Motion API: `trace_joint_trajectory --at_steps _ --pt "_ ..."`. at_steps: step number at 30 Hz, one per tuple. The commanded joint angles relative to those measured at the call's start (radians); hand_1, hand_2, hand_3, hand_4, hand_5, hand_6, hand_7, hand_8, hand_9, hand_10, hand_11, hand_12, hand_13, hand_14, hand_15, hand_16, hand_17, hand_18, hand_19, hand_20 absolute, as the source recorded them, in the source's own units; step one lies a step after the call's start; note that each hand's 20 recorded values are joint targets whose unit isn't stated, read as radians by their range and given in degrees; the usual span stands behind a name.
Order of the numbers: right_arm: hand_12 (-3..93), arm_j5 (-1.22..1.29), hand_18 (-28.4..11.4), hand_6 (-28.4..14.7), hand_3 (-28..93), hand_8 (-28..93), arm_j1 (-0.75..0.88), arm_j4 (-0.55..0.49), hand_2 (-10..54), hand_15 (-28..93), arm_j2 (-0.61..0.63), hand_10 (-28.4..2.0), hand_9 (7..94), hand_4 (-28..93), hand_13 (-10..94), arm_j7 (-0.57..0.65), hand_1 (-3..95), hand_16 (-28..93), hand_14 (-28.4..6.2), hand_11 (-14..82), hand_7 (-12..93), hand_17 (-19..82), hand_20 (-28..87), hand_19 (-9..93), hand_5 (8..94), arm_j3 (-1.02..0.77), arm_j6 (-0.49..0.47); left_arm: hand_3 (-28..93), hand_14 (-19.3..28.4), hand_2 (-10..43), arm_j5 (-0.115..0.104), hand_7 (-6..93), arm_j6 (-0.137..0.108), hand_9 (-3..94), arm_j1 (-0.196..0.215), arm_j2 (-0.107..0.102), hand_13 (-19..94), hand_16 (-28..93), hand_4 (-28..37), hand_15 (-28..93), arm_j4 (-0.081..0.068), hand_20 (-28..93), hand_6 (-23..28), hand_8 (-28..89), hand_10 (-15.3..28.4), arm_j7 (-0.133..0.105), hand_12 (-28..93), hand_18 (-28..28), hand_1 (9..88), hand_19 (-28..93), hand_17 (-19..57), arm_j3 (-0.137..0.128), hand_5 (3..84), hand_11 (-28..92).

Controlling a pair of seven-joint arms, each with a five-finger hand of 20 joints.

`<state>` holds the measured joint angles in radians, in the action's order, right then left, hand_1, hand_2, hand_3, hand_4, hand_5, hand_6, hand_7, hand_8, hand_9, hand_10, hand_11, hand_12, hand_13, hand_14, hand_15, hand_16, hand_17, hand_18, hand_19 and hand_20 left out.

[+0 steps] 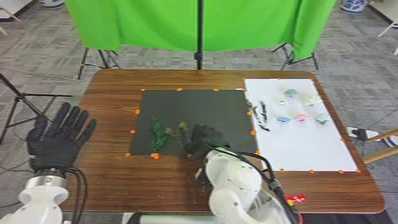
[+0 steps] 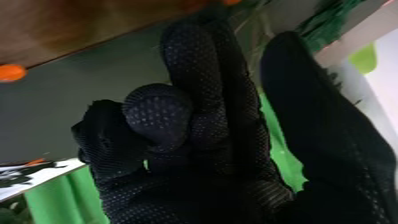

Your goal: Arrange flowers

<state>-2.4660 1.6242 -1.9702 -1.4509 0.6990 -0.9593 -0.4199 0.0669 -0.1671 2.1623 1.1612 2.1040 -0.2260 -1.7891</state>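
right hand (image 1: 206, 137) is at the near part of the black mat (image 1: 200, 107), btwn the middle & its right side. can't tell tbh if it's spread, pressed together or pinching smth. just left of it there's a thin brownish sprig (image 1: 182, 128), then a leafy green sprig (image 1: 159, 135) lying on the mat too. some green leaves also show past the glove in the wrist view. right of the mat = white sheet (image 1: 306, 147) w/ the flower heads on its far half: blue flower (image 1: 283, 119), pink flower (image 1: 300, 118) & a pale green flower (image 1: 322, 119) more or less in a row, few pale ones farther back. dark stems (image 1: 261, 115) lie along its left side. left hand (image 1: 53, 152) is well apart over the left side of the brown table (image 1: 115, 185), fingers straight & a bit spread. green cloth (image 1: 147, 25) hangs behind the table.
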Motion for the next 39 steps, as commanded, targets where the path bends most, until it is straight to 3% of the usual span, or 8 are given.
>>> trace_joint_trajectory --at_steps 1,6,8,13,26,32,34,39 --pt "30.3 -0.023 -27.5 -6.2 65 23 0.011 -0.090 -6.3 68 0.077 -17.0 84.6 -16 75 0.024 44.8 42 -15.1 34.9 21 48 54 93 75.1 -0.109 0.148 72 15.3 13.6 0.051 11.2 -0.024 39.4 0.058 0.023 30 -3 -28.3 34 0.018 17 8.2 -9 14.9 -0.013 12 15.1 26.8 30 -3.4 -0.024 44.9 16" --pt "29.9 -0.137 -27.9 -7.1 67 20 -0.030 -0.044 -7.7 68 0.135 -19.1 80.2 -16 70 0.017 42.2 40 -17.2 35.8 28 44 52 93 70.1 -0.181 0.377 72 15.0 13.5 0.072 11.5 -0.009 39.0 0.069 0.017 30 -3 -28.3 34 0.027 17 8.1 -9 14.6 -0.025 12 14.9 26.7 30 -3.3 -0.029 44.8 15" --pt "25.2 -0.143 -28.3 -9.8 71 -2 -0.065 -0.011 -8.5 65 0.142 -22.8 70.8 -16 59 0.036 39.7 32 -20.7 29.5 25 40 47 93 65.4 -0.222 0.312 72 15.0 13.5 0.072 11.5 -0.004 38.9 0.071 0.017 30 -3 -28.3 33 0.027 17 8.0 -9 14.5 -0.030 12 14.8 26.6 30 -3.2 -0.026 44.8 15" --pt "18.4 -0.050 -28.4 -13.3 73 -6 -0.147 0.157 -9.5 67 0.135 -26.9 56.8 -19 45 0.077 38.1 25 -25.2 17.8 13 36 47 93 55.9 -0.261 0.419 72 14.5 13.4 0.074 11.4 -0.002 38.8 0.075 0.016 30 -3 -28.3 33 0.026 17 7.8 -9 14.2 -0.033 12 14.7 26.6 29 -3.1 -0.023 44.6 15" --pt "11.5 -0.027 -28.4 -15.7 72 -8 -0.214 0.266 -9.5 69 0.120 -28.3 48.8 -25 40 0.116 36.9 21 -28.3 8.4 7 33 50 93 53.5 -0.263 0.194 72 14.3 13.3 0.094 11.4 0.006 38.7 0.029 0.010 30 -2 -28.3 31 0.016 17 7.7 -9 14.2 -0.022 12 14.5 26.5 29 -2.9 -0.005 44.6 15" --pt "13.0 -0.049 -28.4 -14.0 74 -7 -0.207 0.304 -9.5 70 0.108 -28.2 50.3 -28 43 0.069 44.7 23 -26.9 10.1 11 34 50 93 53.1 -0.236 0.158 72 14.3 13.2 0.071 11.4 -0.002 38.7 0.020 0.006 30 -2 -28.3 31 0.016 17 7.8 -8 14.1 -0.019 13 14.5 26.5 29 -2.8 0.006 44.7 15" --pt "15.5 -0.071 -28.4 -10.5 77 -8 -0.190 0.308 -9.5 71 0.096 -22.4 59.1 -28 50 0.057 49.4 27 -21.9 15.8 15 36 51 93 57.0 -0.230 0.138 72 14.3 13.2 0.065 11.5 0.008 38.8 0.013 0.007 30 -2 -28.3 31 0.015 17 7.8 -8 14.2 -0.014 13 14.5 26.5 28 -2.8 0.007 44.8 15" --pt "19.5 -0.152 -28.0 -6.3 76 -9 -0.165 0.347 -9.5 69 0.088 -17.7 68.2 -28 56 0.044 55.2 38 -17.9 23.5 23 37 50 93 63.2 -0.196 0.139 72 14.3 13.1 0.052 11.7 0.007 39.5 0.006 0.010 31 -2 -28.3 32 0.012 17 7.9 -8 14.5 -0.004 12 14.5 26.5 29 -2.8 0.012 45.2 15"
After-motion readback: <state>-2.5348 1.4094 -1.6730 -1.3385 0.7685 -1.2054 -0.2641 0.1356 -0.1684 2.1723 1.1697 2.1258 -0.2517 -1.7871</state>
